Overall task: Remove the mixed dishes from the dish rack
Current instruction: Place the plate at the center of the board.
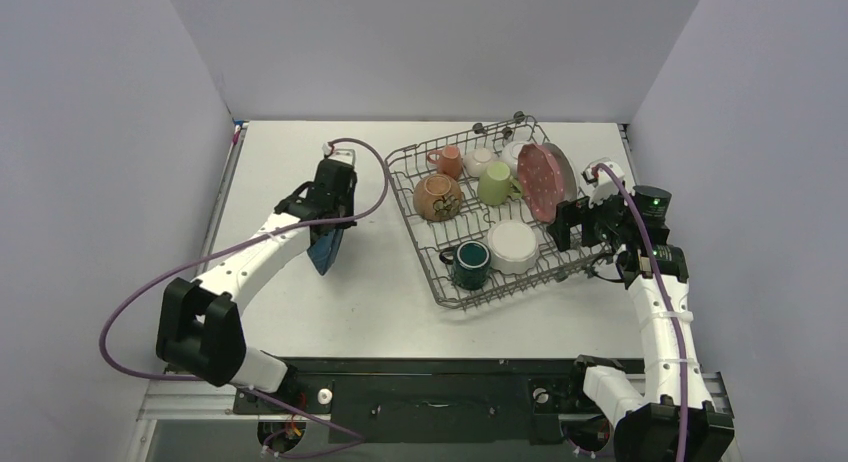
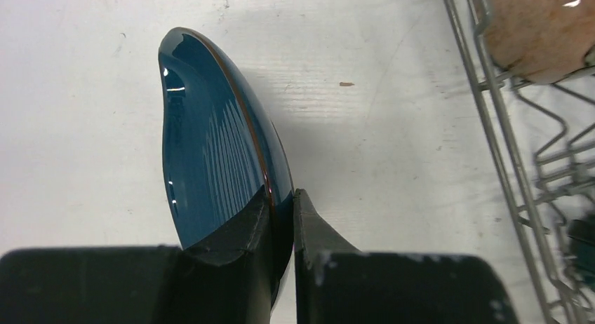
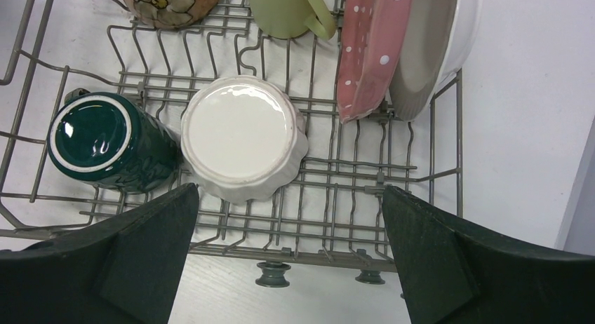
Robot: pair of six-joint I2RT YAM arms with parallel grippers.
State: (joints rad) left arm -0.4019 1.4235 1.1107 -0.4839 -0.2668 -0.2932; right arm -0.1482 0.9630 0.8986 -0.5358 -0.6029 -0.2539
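My left gripper (image 1: 329, 244) (image 2: 282, 205) is shut on the rim of the dark blue leaf-shaped dish (image 2: 210, 142) (image 1: 325, 247) and holds it on edge over the table, left of the dish rack (image 1: 445, 287). The rack holds a pink white-dotted plate (image 1: 540, 182) (image 3: 368, 50), a white plate (image 3: 435, 50), an upturned white bowl (image 1: 512, 245) (image 3: 242, 135), a dark green mug (image 1: 468, 264) (image 3: 102, 143), a light-green cup (image 1: 495, 182), an orange cup (image 1: 449, 161) and a brown bowl (image 1: 437, 197). My right gripper (image 1: 567, 225) (image 3: 288, 198) is open at the rack's right side.
The rack (image 3: 330, 226) sits tilted right of centre on the white table (image 1: 300, 162). Its small feet (image 3: 272, 273) show below the right gripper. Grey walls close in on three sides. Purple cables trail from both arms.
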